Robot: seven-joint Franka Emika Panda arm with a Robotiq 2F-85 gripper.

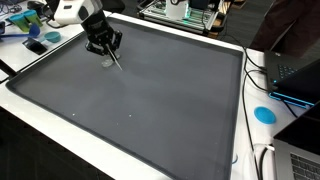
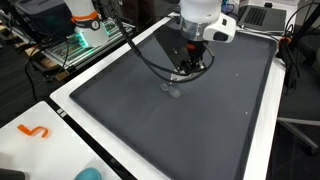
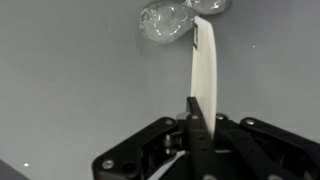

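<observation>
1. One black gripper (image 3: 196, 106) enters from the bottom of the wrist view, its two fingers pressed together on the lower end of a white strip (image 3: 201, 60).
2. The flat, narrow strip rises from the fingers toward the top of the frame, nearly upright. Its far tip ends just beside a clear glassy object (image 3: 165, 20) in the upper middle.
3. Whether the tip touches the clear glassy object cannot be told from the wrist view, where the two overlap at the edge.
4. In an exterior view, the gripper (image 1: 106, 50) hangs in the upper left of the frame above a grey mat (image 1: 150, 100). The white strip (image 1: 116, 60) slants down and right from it, and the clear glassy object (image 1: 107, 62) lies on the mat just under it.
5. In an exterior view, the gripper (image 2: 188, 70) stands at upper centre and the clear glassy object (image 2: 172, 88) shows as a pale patch just below and left of it. A black cable (image 2: 140, 50) loops in from the upper left.
6. The grey mat (image 2: 180, 130) covers most of a white table (image 2: 60, 140) in both exterior views.
7. A blue disc (image 1: 264, 114) lies at the right edge beside the mat, below a laptop (image 1: 300, 75).
8. An orange squiggle (image 2: 35, 131) marks the table in the lower left corner.
</observation>
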